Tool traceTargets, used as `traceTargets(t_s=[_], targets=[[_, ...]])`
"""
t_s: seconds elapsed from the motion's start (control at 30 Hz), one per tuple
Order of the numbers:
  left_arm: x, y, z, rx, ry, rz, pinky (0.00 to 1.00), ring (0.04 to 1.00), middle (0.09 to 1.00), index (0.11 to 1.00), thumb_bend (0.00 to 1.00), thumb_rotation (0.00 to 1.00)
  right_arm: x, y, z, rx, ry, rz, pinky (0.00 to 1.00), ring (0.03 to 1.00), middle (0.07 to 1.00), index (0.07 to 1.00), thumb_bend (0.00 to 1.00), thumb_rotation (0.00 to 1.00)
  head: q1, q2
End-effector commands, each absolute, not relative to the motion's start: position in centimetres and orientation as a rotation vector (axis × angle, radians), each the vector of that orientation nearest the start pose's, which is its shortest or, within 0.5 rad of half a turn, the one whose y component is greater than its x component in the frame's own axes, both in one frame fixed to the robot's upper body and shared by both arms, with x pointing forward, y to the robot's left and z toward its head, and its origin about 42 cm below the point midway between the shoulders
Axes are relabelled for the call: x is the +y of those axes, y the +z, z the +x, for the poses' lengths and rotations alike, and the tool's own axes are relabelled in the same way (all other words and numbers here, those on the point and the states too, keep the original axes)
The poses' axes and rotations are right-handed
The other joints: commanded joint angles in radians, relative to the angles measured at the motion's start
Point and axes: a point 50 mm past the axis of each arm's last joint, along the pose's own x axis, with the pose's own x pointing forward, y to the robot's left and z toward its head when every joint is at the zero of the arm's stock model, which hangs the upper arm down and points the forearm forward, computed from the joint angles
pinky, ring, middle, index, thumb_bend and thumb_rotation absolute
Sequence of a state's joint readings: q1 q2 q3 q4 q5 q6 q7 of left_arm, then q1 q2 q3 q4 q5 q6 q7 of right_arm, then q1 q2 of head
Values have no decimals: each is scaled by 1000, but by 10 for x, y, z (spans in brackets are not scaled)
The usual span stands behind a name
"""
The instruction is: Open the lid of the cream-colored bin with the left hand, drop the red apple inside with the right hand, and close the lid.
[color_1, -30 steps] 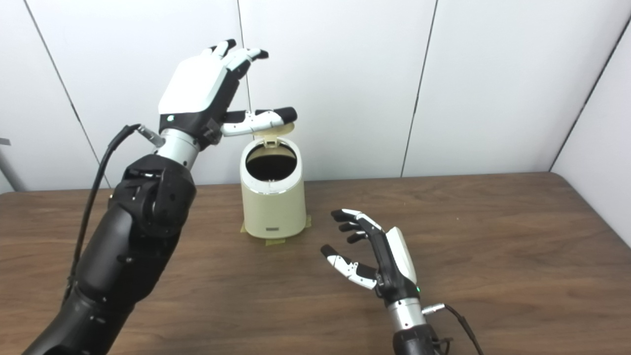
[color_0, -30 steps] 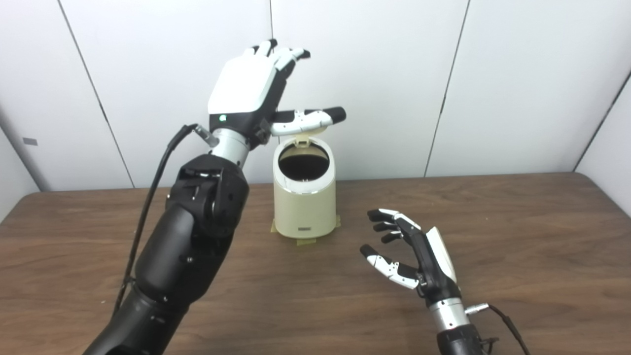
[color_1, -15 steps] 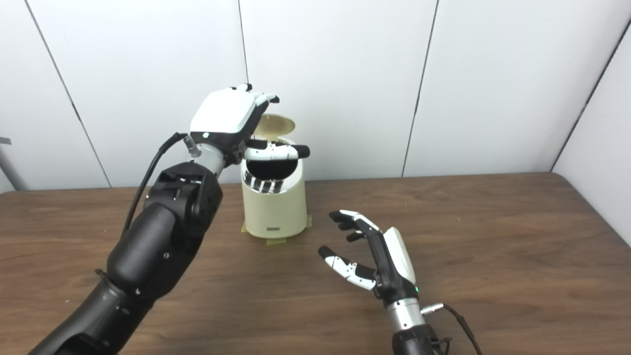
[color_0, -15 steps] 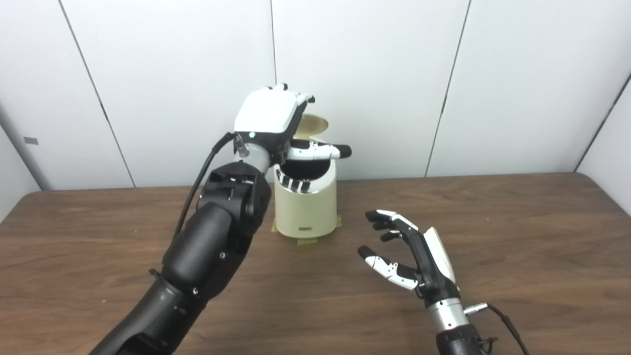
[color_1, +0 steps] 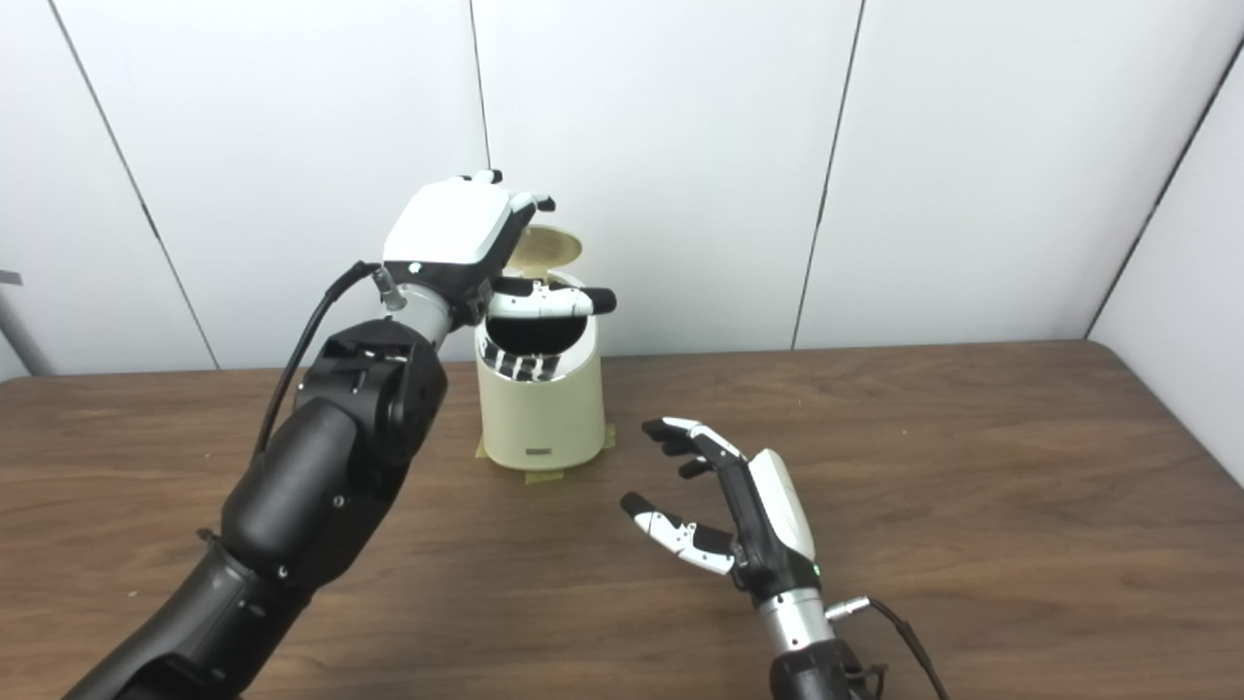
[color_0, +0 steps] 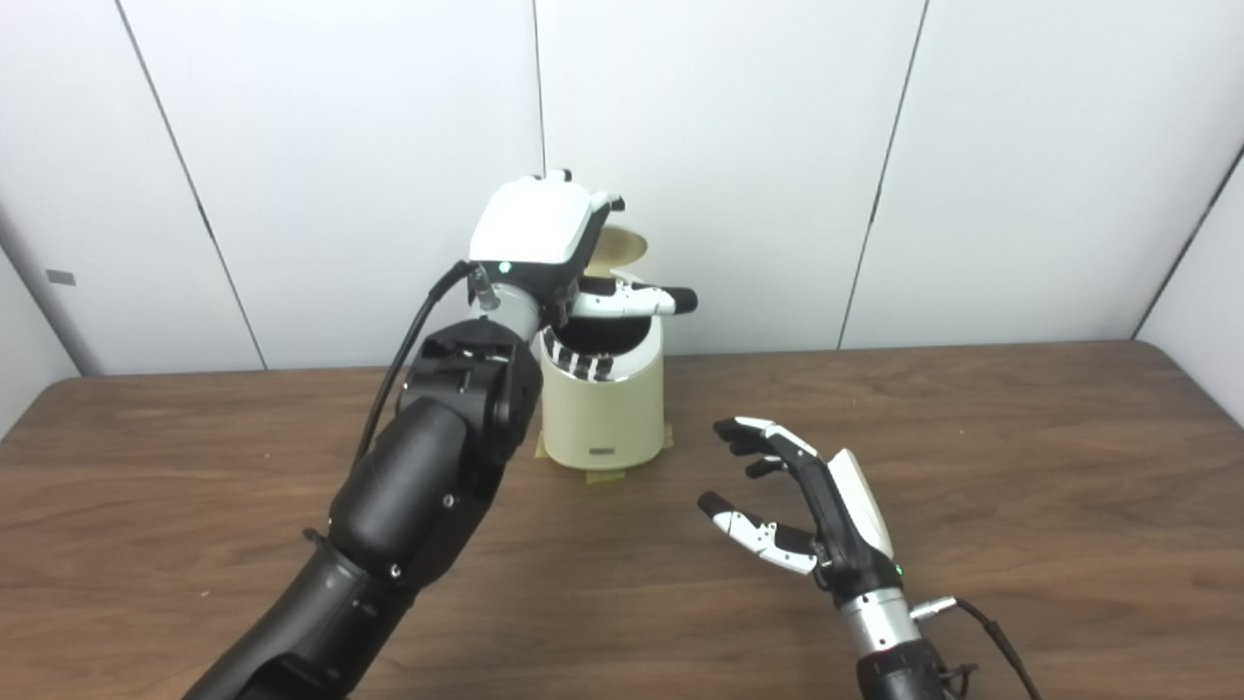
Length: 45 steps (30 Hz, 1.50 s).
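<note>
The left hand (color_0: 533, 233) sits above and just behind the mouth of the bin (color_0: 603, 413), its white back turned toward the camera. Its fingers reach forward above and to the left of the raised lid (color_0: 618, 251), and the thumb (color_0: 637, 299) reaches rightward across the opening. The hand grips nothing, though whether the fingers touch the lid cannot be told. One second ago this hand was held high above the bin with fingers extended; it has since dropped to the rim and over the last half second has barely shifted. The lid, formerly partly hidden by the thumb, still stands open at the far edge of the mouth. This suggests the closing step is in hand.

No red apple is visible on the table (color_0: 1020, 467), and the dark interior of the bin does not reveal one, so its presence inside is only inferred.

The right hand (color_0: 812, 510) waits in front of and to the right of the bin, well apart from it, fingers spread and empty, having edged slightly leftward.

The bin stands on strips of tape (color_0: 603, 476) near the wall side of the table. To the right of both hands the tabletop offers wide room; behind the left hand the wall panels leave little.
</note>
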State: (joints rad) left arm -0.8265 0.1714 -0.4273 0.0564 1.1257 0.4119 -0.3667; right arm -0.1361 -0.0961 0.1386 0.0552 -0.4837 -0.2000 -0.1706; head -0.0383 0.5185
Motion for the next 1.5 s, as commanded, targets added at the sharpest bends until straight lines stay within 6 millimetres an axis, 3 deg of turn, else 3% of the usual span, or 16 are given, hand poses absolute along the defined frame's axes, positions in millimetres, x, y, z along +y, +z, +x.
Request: traceTargets(t_s=[0.0, 0.47, 1.07, 1.3, 1.47], targets=[[95, 368, 446, -462, -42, 1426, 1000, 1000, 900, 882, 1000, 1000, -195, 135, 326, -364, 38, -554, 619, 728, 750, 742, 297, 412, -2, 2], [98, 339, 431, -395, -124, 1358, 1000, 1000, 888, 875, 1000, 994, -195, 137, 324, -359, 34, -555, 619, 725, 748, 743, 304, 476, -6, 8], [102, 319, 424, -312, -187, 1407, 1000, 1000, 914, 899, 1000, 1000, -195, 140, 323, -355, 37, -551, 621, 725, 749, 741, 311, 481, -14, 23], [100, 306, 415, -309, -205, 1385, 1000, 1000, 894, 890, 1000, 1000, -195, 140, 322, -360, 34, -553, 610, 716, 743, 739, 308, 470, -15, 27], [104, 285, 414, -261, -221, 1403, 1000, 1000, 896, 886, 974, 1000, -195, 141, 322, -345, 26, -537, 613, 716, 744, 741, 312, 478, -22, 31]])
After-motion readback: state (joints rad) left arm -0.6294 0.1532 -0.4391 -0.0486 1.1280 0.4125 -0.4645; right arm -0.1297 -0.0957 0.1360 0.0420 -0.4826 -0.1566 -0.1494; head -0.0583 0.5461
